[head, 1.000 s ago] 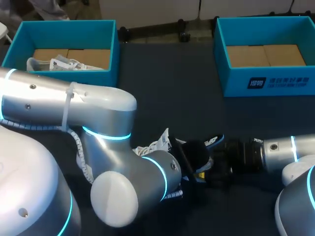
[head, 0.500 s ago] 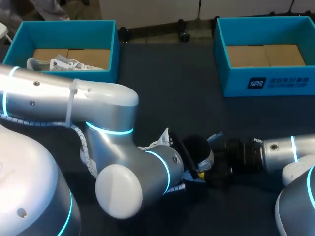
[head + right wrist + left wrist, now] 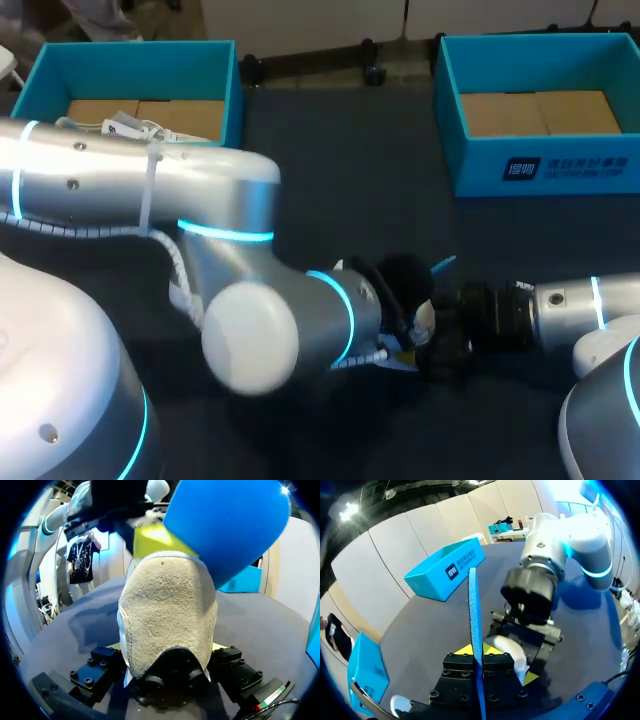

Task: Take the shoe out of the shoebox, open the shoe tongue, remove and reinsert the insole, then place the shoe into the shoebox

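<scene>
A white shoe lies on the dark table, mostly hidden under my left arm. In the right wrist view its beige suede heel sits between the fingers of my right gripper, which press on it from both sides. The blue insole stands edge-on, and my left gripper is shut on its lower end. The insole's broad blue face rises above the heel. Its tip pokes out beside my left wrist. My right gripper faces the left one across the shoe.
A blue box at the back left holds another white shoe. A second blue box at the back right shows only its cardboard floor. Dark table stretches between the boxes and my arms.
My left gripper has closed on the insole and my left arm has shifted slightly over the shoe. The insole's blue tip now stands higher. The right arm has stayed put.
</scene>
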`<state>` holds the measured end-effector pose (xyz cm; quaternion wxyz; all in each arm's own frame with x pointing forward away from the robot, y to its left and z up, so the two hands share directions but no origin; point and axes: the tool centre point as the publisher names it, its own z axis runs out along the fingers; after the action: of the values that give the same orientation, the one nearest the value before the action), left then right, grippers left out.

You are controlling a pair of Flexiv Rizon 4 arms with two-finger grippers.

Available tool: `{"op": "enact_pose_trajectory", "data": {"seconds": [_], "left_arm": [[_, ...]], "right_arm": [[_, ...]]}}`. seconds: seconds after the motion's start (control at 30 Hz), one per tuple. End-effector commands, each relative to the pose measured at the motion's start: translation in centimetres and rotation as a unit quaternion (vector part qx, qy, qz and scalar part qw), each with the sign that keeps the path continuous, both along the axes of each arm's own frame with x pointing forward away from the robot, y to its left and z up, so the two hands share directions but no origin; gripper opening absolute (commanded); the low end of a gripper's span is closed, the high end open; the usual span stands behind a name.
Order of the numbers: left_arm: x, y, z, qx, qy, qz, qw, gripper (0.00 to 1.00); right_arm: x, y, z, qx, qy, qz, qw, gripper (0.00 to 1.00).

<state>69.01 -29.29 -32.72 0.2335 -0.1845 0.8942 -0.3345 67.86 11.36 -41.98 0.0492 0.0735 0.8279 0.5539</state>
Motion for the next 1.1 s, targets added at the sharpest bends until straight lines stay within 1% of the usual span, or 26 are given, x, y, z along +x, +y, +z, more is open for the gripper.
{"op": "enact_pose_trajectory", "data": {"seconds": [0.03, 0.33, 0.47, 0.53, 0.57, 0.63, 0.8, 0.83, 0.87, 1.03, 1.1], "left_arm": [[1.1, -0.5, 1.8, 0.006, 0.044, -0.021, 0.999, 0.00], [1.1, -2.1, 4.3, 0.005, 0.101, -0.035, 0.994, 0.00], [1.3, -2.8, 5.4, -0.001, 0.157, -0.047, 0.986, 0.00], [1.4, -3.0, 5.9, -0.004, 0.174, -0.052, 0.983, 0.00], [1.4, -3.2, 6.5, -0.009, 0.198, -0.062, 0.978, 0.00], [1.4, -3.4, 7.2, -0.015, 0.222, -0.072, 0.972, 0.00], [0.6, -3.7, 10.4, -0.034, 0.273, -0.115, 0.955, 0.00], [0.5, -3.7, 10.6, -0.034, 0.277, -0.120, 0.953, 0.00], [0.0, -3.7, 11.8, -0.039, 0.292, -0.135, 0.946, 0.00], [-1.3, -3.8, 15.1, -0.051, 0.315, -0.174, 0.931, 0.00], [-1.9, -3.8, 16.3, -0.056, 0.313, -0.185, 0.930, 0.00]], "right_arm": [[-0.1, 0.1, 0.0, -0.002, 0.001, 0.000, 1.000, 0.00], [-0.1, 0.1, 0.0, -0.002, 0.001, 0.000, 1.000, 0.00], [-0.1, 0.1, 0.0, -0.002, 0.001, 0.000, 1.000, 0.00], [-0.1, 0.1, 0.0, -0.002, 0.001, 0.000, 1.000, 0.00], [-0.1, 0.1, 0.0, -0.002, 0.001, 0.000, 1.000, 0.00], [-0.1, 0.1, 0.0, -0.002, 0.001, 0.000, 1.000, 0.00], [-0.1, 0.1, 0.0, -0.002, 0.001, 0.000, 1.000, 0.00], [-0.1, 0.1, 0.0, -0.002, 0.001, 0.000, 1.000, 0.00], [-0.1, 0.1, 0.0, -0.002, 0.001, 0.000, 1.000, 0.00], [-0.1, 0.1, 0.0, -0.002, 0.001, 0.000, 1.000, 0.00], [-0.1, 0.1, 0.0, -0.002, 0.001, 0.000, 1.000, 0.00]]}}
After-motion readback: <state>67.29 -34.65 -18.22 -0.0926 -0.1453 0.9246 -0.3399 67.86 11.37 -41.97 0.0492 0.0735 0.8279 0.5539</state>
